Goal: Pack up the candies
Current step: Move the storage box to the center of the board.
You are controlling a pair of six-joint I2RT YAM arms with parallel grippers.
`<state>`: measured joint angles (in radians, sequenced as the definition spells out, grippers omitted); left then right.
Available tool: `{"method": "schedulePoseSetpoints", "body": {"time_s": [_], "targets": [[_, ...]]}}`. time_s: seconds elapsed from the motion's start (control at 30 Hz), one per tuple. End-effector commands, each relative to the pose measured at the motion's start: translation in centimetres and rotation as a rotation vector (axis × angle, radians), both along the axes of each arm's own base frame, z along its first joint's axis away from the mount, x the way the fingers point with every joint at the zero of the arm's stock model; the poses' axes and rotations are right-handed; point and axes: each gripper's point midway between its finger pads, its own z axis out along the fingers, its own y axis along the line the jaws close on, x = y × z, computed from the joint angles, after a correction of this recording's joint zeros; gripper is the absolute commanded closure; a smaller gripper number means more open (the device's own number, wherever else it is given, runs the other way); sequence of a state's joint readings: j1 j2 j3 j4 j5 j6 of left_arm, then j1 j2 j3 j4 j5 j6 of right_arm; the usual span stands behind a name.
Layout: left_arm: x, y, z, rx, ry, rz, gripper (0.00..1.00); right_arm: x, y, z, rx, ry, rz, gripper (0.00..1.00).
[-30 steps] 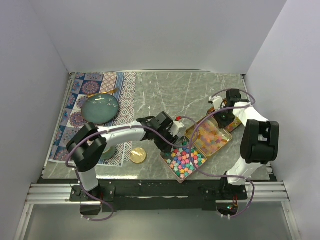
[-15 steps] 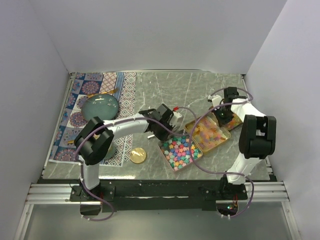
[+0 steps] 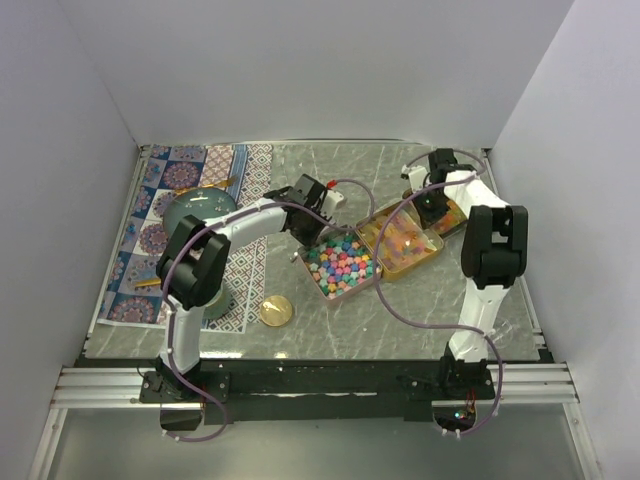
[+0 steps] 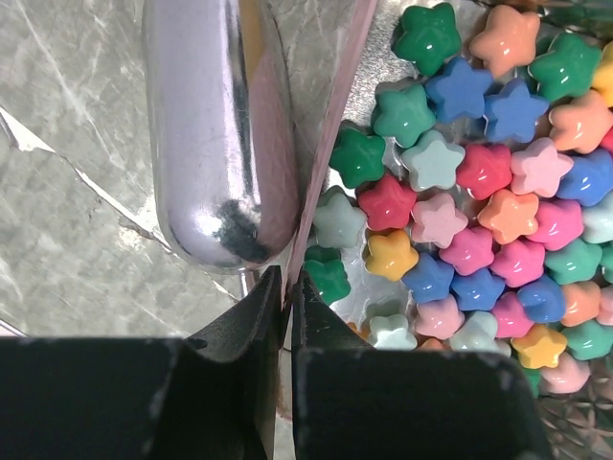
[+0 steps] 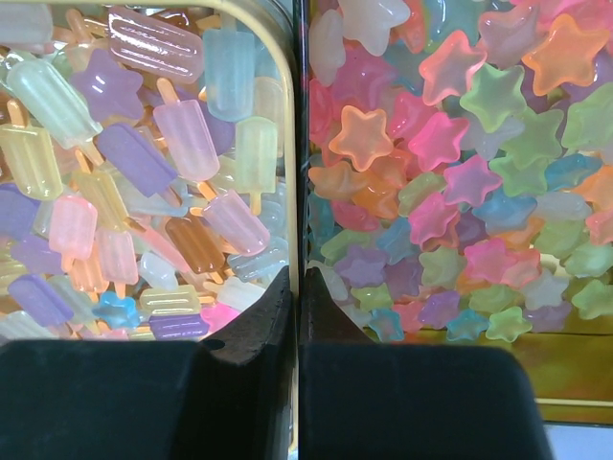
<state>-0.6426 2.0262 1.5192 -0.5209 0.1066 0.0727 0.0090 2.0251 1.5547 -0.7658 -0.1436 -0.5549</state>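
Left gripper [image 4: 285,287], nearly shut, pinches the tin rim [image 4: 328,144].

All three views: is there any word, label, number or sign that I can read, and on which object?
No text is readable in any view.
Star candies, silver tin: no print.
Translucent candies, gold tin: no print.
Gold disc: too small to tell.
Patterned mat: ornament only.
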Motion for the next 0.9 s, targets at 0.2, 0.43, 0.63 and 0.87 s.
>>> {"method": "schedulePoseSetpoints", "body": {"time_s": [0.2, 0.43, 0.63, 0.87], "targets": [[2.3, -2.7, 3.8, -0.096, -0.125, -0.089, 0.55, 0.2, 3.8, 2.4, 0.165, 0.035, 0.012, 0.76], [1.4, -3.3, 14.1, -0.264, -0.228, -0.09, 0.14, -1.9, 1.1, 12.3, 0.154, -0.183, -0.045, 0.31], [0.1, -1.6, 18.1, -0.315, -0.286, -0.065, 0.12, -11.2, -1.7, 13.8, 0.065, -0.137, 0.07, 0.3], [-0.6, 2.1, 16.5, -0.512, -0.063, 0.004, 0.03, -23.6, -6.9, 8.2, -0.094, -0.007, 0.354, 0.29]]}}
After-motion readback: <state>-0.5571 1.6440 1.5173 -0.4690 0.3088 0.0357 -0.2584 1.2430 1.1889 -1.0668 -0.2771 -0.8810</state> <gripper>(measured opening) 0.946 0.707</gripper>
